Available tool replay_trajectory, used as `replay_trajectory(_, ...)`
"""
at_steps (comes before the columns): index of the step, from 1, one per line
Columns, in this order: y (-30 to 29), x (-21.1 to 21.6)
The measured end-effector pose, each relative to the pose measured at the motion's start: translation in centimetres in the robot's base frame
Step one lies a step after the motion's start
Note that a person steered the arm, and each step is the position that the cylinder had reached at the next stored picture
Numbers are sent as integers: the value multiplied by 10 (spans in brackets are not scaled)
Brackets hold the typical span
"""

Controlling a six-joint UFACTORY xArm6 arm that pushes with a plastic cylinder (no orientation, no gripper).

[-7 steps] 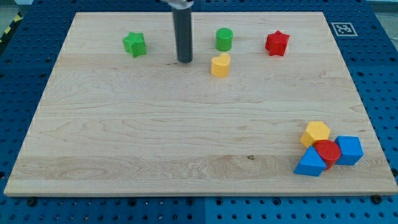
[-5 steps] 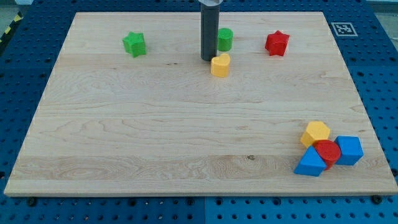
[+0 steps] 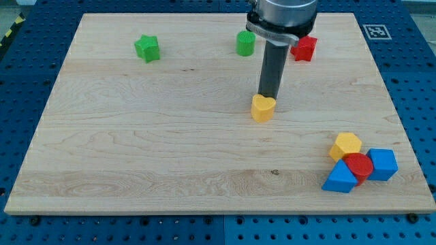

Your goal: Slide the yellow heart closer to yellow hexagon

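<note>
The yellow heart (image 3: 263,108) lies near the middle of the wooden board, a little right of centre. My tip (image 3: 269,96) stands just above it in the view, touching its upper edge. The yellow hexagon (image 3: 345,145) sits at the lower right, pressed against a cluster of other blocks. The heart is well to the upper left of the hexagon.
A red cylinder (image 3: 358,165), a blue triangle (image 3: 340,180) and a blue cube (image 3: 383,164) crowd the yellow hexagon. A green star (image 3: 146,48) sits upper left, a green cylinder (image 3: 245,43) top centre, and a red star (image 3: 304,47), partly hidden by the arm, upper right.
My tip moved right to the yellow heart, then down and right. The heart slid with it from near the green cylinder towards the board's middle.
</note>
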State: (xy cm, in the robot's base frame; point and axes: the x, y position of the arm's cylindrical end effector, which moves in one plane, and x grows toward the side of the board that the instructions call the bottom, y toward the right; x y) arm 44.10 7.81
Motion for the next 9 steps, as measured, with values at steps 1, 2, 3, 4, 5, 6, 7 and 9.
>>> replay_trajectory(1,-12,24)
replay_trajectory(2,-45,27)
replay_trajectory(3,-82,35)
replay_trajectory(4,-74,47)
replay_trajectory(5,-48,54)
replay_trajectory(6,-17,54)
replay_trajectory(7,19,54)
replay_trajectory(9,52,60)
